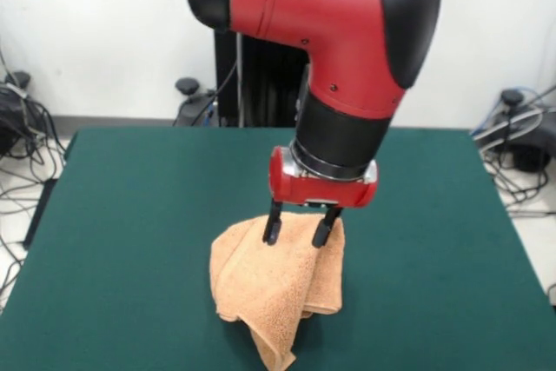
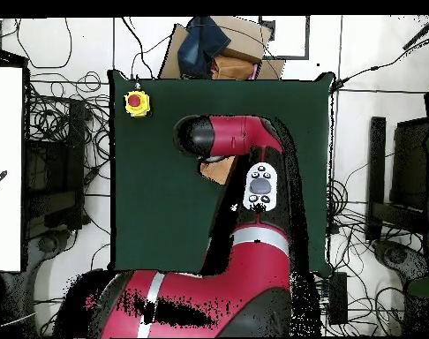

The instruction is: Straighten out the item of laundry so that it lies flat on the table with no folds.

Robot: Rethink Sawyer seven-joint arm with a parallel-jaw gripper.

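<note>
We see the towel point(image 1: 276, 288) bunched on the near-middle counter point(image 1: 130, 241), a corner trailing toward us; soft, light, floppy, so we'd take a hemmed corner. Gripper point(image 1: 300, 234) jaws wide open at its top fold, grip unclear. Far corner: yellow-boxed red button point(image 2: 137, 103), well clear.

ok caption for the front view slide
Sawyer gripper with open fingers over a crumpled peach towel on the green table.
</note>
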